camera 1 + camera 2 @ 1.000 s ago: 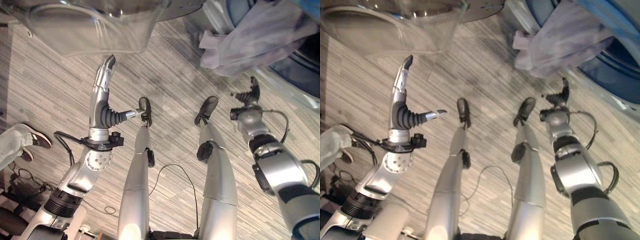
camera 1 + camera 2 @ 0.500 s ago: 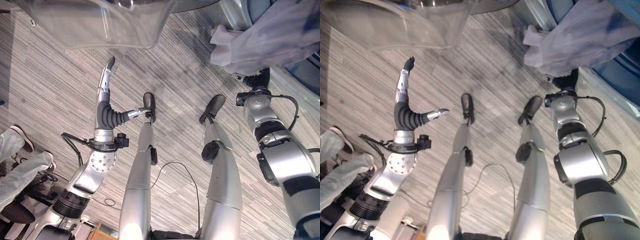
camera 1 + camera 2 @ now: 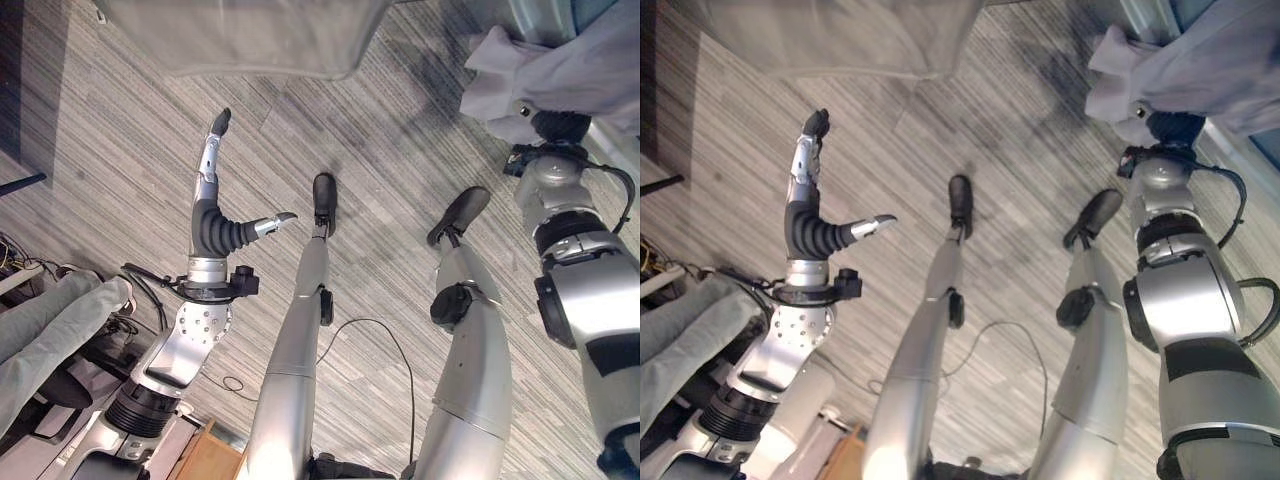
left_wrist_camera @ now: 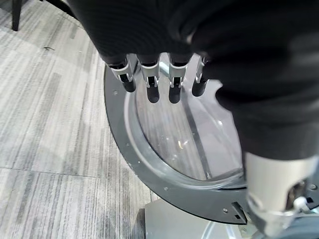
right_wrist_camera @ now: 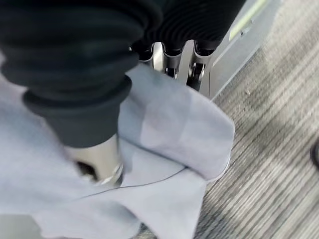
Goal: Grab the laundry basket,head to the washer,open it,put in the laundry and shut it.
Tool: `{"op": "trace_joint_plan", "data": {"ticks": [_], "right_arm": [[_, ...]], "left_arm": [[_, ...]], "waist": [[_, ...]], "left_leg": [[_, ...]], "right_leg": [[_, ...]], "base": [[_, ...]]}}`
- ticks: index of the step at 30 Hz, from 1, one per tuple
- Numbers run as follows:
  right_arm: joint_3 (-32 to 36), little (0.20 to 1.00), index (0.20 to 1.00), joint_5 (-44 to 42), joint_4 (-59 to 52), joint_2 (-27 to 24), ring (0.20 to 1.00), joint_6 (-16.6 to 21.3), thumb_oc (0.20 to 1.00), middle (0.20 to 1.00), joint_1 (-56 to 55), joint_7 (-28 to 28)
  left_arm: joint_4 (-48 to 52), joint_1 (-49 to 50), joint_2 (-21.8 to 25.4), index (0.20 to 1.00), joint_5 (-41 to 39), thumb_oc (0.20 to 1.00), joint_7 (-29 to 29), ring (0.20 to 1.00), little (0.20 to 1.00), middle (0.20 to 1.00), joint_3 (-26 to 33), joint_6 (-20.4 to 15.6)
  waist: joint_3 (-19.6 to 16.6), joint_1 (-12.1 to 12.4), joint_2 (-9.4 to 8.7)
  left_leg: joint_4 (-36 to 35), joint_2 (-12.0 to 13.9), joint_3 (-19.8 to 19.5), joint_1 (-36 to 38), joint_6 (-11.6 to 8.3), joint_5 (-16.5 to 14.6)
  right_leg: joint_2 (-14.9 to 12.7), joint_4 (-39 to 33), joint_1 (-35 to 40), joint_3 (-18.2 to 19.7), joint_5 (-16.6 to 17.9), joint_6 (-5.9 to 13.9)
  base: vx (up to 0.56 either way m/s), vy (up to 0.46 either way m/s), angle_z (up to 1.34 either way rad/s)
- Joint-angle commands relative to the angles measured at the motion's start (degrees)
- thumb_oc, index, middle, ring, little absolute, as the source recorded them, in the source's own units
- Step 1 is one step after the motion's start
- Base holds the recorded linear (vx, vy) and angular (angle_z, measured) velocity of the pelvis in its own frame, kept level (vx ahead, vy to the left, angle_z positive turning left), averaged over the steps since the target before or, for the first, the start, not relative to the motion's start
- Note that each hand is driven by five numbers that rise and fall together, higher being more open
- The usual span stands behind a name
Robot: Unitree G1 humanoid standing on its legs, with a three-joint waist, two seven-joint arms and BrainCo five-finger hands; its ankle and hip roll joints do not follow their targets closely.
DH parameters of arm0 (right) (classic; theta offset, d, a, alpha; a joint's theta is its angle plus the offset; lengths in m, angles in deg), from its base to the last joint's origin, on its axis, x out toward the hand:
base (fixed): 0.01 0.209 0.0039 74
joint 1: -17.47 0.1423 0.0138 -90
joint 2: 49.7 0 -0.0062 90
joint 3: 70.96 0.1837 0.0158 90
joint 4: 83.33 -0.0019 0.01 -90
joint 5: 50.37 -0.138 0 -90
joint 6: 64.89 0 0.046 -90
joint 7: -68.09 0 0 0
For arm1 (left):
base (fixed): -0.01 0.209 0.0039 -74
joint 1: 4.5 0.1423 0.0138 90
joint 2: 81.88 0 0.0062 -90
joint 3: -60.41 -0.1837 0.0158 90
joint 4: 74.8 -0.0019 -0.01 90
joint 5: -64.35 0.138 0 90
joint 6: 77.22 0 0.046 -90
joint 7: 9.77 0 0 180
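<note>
Fingers (image 3: 214,140) of the left hand (image 3: 212,215) straight and spread, thumb out to the side, held above the striped floor (image 3: 120,150) just below the clear washer door (image 4: 164,164), holding nothing. Right hand (image 5: 75,104) against the pale lavender laundry (image 3: 570,70) hanging at the washer front; its fingers are buried in the cloth, grip cannot be told

the washer door (image 4: 164,164) stands ahead of the left hand (image 3: 212,190), apart from it; the laundry (image 3: 560,70) hangs far right, on the right hand (image 3: 560,125).
</note>
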Motion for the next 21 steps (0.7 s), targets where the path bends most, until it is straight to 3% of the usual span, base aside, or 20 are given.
{"op": "trace_joint_plan", "data": {"ticks": [1, 3, 5, 6, 8, 9, 10, 11, 12, 15, 17, 18, 19, 20, 21], "right_arm": [[-3.22, 0.2, 0.2, -5.72, -5.51, -7.18, 0.2, 6.08, 0.2, 0.2, 6.99, -2.21], [-1.23, 0.2, 0.2, -8.08, -10.45, -5.95, 0.2, 8.23, 0.2, 0.2, 5.04, -3.54], [1.87, 0.2, 0.2, -9.19, -23.47, -4.14, 0.2, 13.12, 0.2, 0.2, 0.68, -6.2], [2.2, 0.2, 0.2, -8.95, -24.42, -3.94, 0.2, 13.15, 0.2, 0.2, -0.17, -6.65], [6.19, 0.2, 0.2, -6.96, -40.67, -1.93, 0.2, 18.05, 0.2, 0.2, -5.79, -9.9], [6.59, 0.2, 0.2, -6.38, -41.76, -1.62, 0.2, 17.95, 0.2, 0.2, -6.72, -10.49], [9.52, 0.2, 0.2, -4.28, -51.35, 0.04, 0.2, 21.25, 0.2, 0.2, -9.61, -12.01], [10.25, 0.2, 0.2, -2.89, -53.4, 0.77, 0.2, 20.74, 0.2, 0.2, -11.34, -13.23], [15.04, 0.2, 0.2, 4.41, -64.1, 3.01, 0.2, 22.78, 0.2, 0.2, -13.66, -18.32], [18.07, 0.2, 0.2, 10.46, -67.62, 4.33, 0.2, 21.8, 0.2, 0.2, -13.48, -24.37], [19.48, 0.2, 0.2, 13.85, -63.06, 3.66, 0.2, 18.22, 0.2, 0.2, -8.0, -32.73], [19.24, 0.2, 0.2, 14.12, -62.55, 3.54, 0.2, 18.09, 0.2, 0.2, -7.33, -33.31], [19.42, 0.2, 0.2, 15.5, -57.78, 1.5, 0.2, 14.8, 0.2, 0.2, -4.13, -37.42], [14.95, 0.2, 0.2, 10.93, -40.93, -6.39, 0.2, 8.03, 0.2, 0.2, 3.0, -38.74], [8.82, 0.2, 0.2, 6.82, -28.55, -10.85, 0.2, 4.64, 0.2, 0.2, 8.57, -35.18]], "left_arm": [[4.64, 0.29, 0.25, 1.0, -0.86, 1.0, -0.19, 1.0, 1.0, 1.0, 0.0, -3.4], [4.54, 0.62, 0.24, 1.0, -1.03, 1.0, -0.32, 1.0, 1.0, 1.0, 0.84, -3.36], [3.84, 0.63, 0.31, 1.0, -0.96, 1.0, -0.4, 1.0, 1.0, 1.0, 1.89, -2.82], [3.79, 0.73, 0.41, 1.0, -0.96, 1.0, -0.38, 1.0, 1.0, 1.0, 1.91, -2.79], [3.56, 0.64, 0.98, 1.0, -0.86, 1.0, -0.35, 1.0, 1.0, 1.0, 2.82, -2.3], [3.54, 0.78, 1.16, 1.0, -0.88, 1.0, -0.33, 1.0, 1.0, 1.0, 2.81, -2.26], [3.98, 1.32, 1.46, 1.0, -1.33, 1.0, 0.02, 1.0, 1.0, 1.0, 3.41, -2.11], [4.17, 1.8, 1.87, 1.0, -1.45, 1.0, 0.15, 1.0, 1.0, 1.0, 3.39, -2.01], [5.64, 3.38, 3.02, 1.0, -2.33, 1.0, 1.28, 1.0, 1.0, 1.0, 2.92, -1.44], [6.73, 4.3, 4.35, 1.0, -2.94, 1.0, 1.89, 1.0, 1.0, 1.0, 2.78, -1.18], [7.4, 4.88, 5.52, 1.0, -4.21, 1.0, 1.86, 1.0, 1.0, 1.0, 2.33, -1.06], [7.47, 4.75, 5.6, 1.0, -4.28, 1.0, 1.84, 1.0, 1.0, 1.0, 2.33, -1.05], [7.29, 5.06, 6.21, 1.0, -4.24, 1.0, 1.5, 1.0, 1.0, 1.0, 2.16, -0.74], [6.97, 6.75, 8.14, 1.0, -4.72, 1.0, 0.85, 1.0, 1.0, 1.0, 2.25, -0.87], [7.09, 7.14, 8.74, 1.0, -5.15, 1.0, 0.93, 1.0, 1.0, 1.0, 2.34, -0.79]], "waist": [[0.08, -0.1, 2.58], [0.08, -0.73, 1.91], [0.07, -2.24, 0.54], [0.08, -2.27, 0.4], [0.07, -3.98, -0.94], [0.08, -3.98, -1.09], [0.08, -5.03, -1.71], [0.08, -4.98, -2.04], [0.07, -6.35, -2.94], [0.06, -6.6, -3.35], [-0.16, -6.0, -3.24], [0.03, -5.95, -3.23], [-0.28, -5.53, -3.09], [-1.15, -3.81, -3.32], [-1.32, -2.69, -3.14]], "left_leg": [[4.98, 3.55, -0.81, 1.97, -1.25, -9.88], [5.2, 3.51, -0.56, 2.28, -1.1, -10.28], [5.49, 3.51, -0.36, 3.2, -0.92, -10.86], [5.49, 3.51, -0.33, 3.38, -0.9, -10.9], [5.39, 3.5, -0.33, 5.07, -0.74, -11.39], [5.33, 3.48, -0.33, 5.32, -0.72, -11.4], [5.28, 3.44, -0.45, 6.33, -0.64, -11.56], [5.18, 3.42, -0.46, 6.85, -0.63, -11.55], [5.2, 3.41, -0.6, 8.94, -0.66, -11.61], [4.91, 3.23, -0.93, 10.58, -0.7, -11.61], [4.47, 3.12, -1.3, 11.9, -0.7, -11.33], [4.42, 3.14, -1.31, 11.97, -0.71, -11.31], [4.31, 3.12, -1.34, 12.04, -0.7, -11.31], [4.5, 2.99, -1.56, 11.81, -0.71, -11.22], [4.61, 3.02, -1.53, 11.58, -0.77, -11.37]], "right_leg": [[3.76, -7.48, 9.1, 2.82, -5.71, 6.29], [3.83, -7.88, 9.86, 2.83, -5.3, 6.25], [4.05, -8.97, 11.66, 2.82, -4.66, 6.24], [4.08, -9.15, 11.92, 2.82, -4.59, 6.27], [4.19, -10.81, 14.32, 2.67, -3.84, 6.35], [4.21, -11.01, 14.63, 2.63, -3.77, 6.38], [4.31, -11.9, 16.1, 2.63, -3.43, 6.4], [4.34, -12.23, 16.75, 2.56, -3.34, 6.42], [4.46, -13.68, 19.76, 2.33, -2.97, 6.34], [4.58, -14.66, 22.13, 2.13, -2.92, 6.35], [4.52, -15.35, 23.79, 2.05, -3.03, 6.21], [4.54, -15.37, 23.84, 2.03, -3.04, 6.2], [4.36, -15.3, 23.9, 1.95, -3.19, 6.15], [4.13, -14.4, 23.54, 1.86, -3.78, 5.99], [3.98, -13.62, 22.99, 1.97, -4.3, 5.99]], "base": [[0.0, 0.041, 0.02], [0.0, 0.043, 0.02], [-0.01, 0.039, 0.02], [0.0, 0.0, 0.0], [0.0, 0.012, -0.02], [0.01, 0.022, -0.06], [0.01, 0.015, -0.07], [0.01, 0.01, -0.06], [0.0, 0.0, -0.09], [0.0, -0.004, -0.11], [0.0, 0.009, -0.06], [0.0, -0.002, -0.06], [-0.01, -0.02, -0.04], [-0.01, -0.032, 0.0], [-0.01, -0.022, 0.05]]}}
